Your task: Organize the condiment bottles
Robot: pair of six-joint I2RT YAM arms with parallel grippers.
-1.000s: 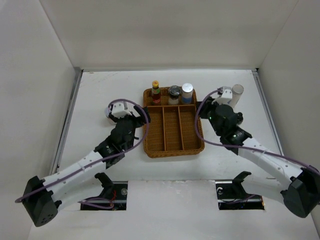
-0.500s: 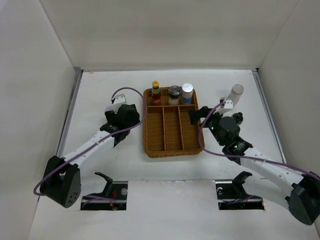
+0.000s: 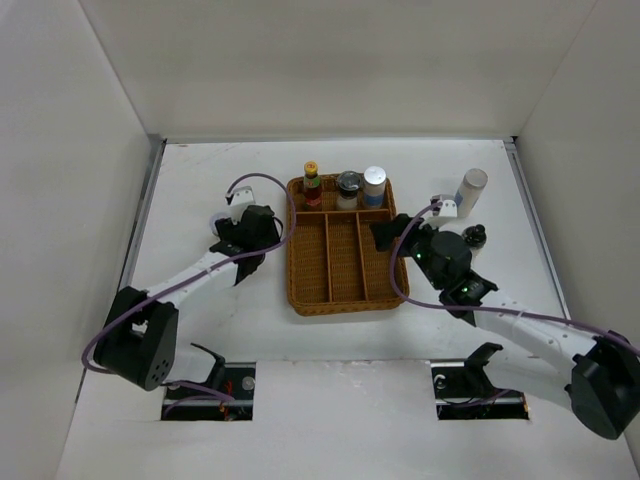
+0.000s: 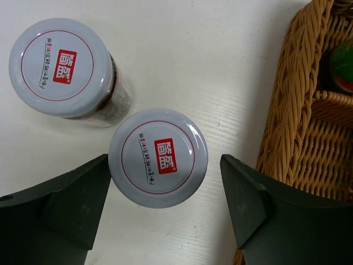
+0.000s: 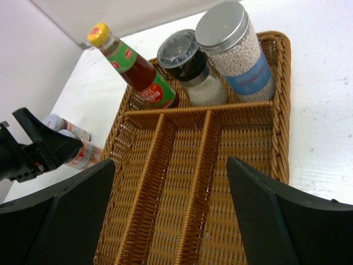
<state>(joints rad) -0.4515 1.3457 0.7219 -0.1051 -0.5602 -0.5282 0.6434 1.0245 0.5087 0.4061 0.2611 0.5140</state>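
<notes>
Left wrist view: left gripper (image 4: 164, 165) is spread open around one white-lidded jar (image 4: 158, 157).
Neighbours: second white-lidded jar (image 4: 60, 66) just beside; wicker tray (image 4: 292, 110) near.
Right gripper (image 5: 170, 163): released, held above the wicker tray.

A matte white tabletop (image 3: 200, 170) sits enclosed by plain white panels: a back wall (image 3: 330, 60), a left wall (image 3: 60, 200) and a right wall (image 3: 590, 130), all evenly lit.

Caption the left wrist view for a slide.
Open left gripper flanks the nearer white-lidded jar; farther white-lidded jar upper left, wicker tray right.
</notes>
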